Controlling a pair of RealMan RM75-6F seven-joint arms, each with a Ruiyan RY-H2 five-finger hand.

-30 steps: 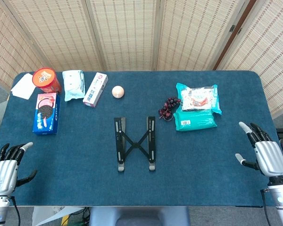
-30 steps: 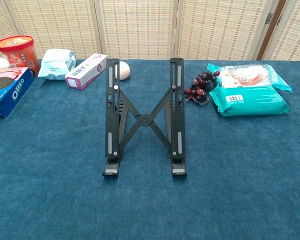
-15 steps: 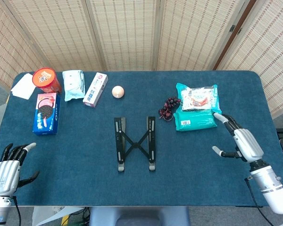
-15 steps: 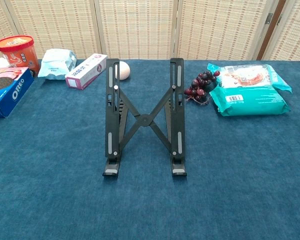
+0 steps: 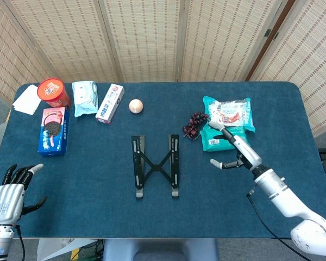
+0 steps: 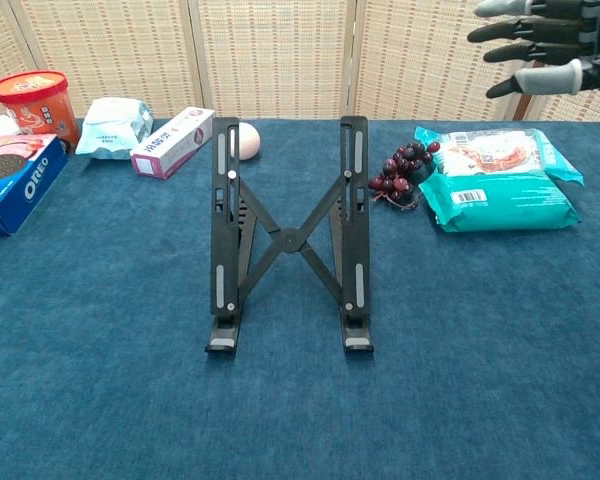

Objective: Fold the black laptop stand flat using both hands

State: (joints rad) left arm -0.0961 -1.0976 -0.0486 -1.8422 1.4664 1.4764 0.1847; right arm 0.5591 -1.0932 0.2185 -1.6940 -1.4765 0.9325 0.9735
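The black laptop stand [image 5: 155, 165] [image 6: 288, 240] stands propped open at the middle of the blue table, its two rails joined by crossed struts, nothing touching it. My right hand [image 5: 234, 148] [image 6: 545, 45] hovers to the right of the stand, above the table near the teal packets, fingers spread and holding nothing. At the table's near left corner my left hand [image 5: 10, 191] hovers above the table, fingers apart and empty, far from the stand; the chest view does not show it.
Teal snack packets [image 5: 226, 128] and dark grapes [image 5: 194, 124] lie right of the stand. A peach ball [image 5: 136, 105], white-pink box [image 5: 111, 103], pale wipes pack [image 5: 85, 98], red tub [image 5: 52, 92] and Oreo box [image 5: 53, 130] line the back left.
My right hand has swung in from the table's right edge toward the stand, leftward and upward, entering the chest view. The left hand has barely moved. The stand has not moved.
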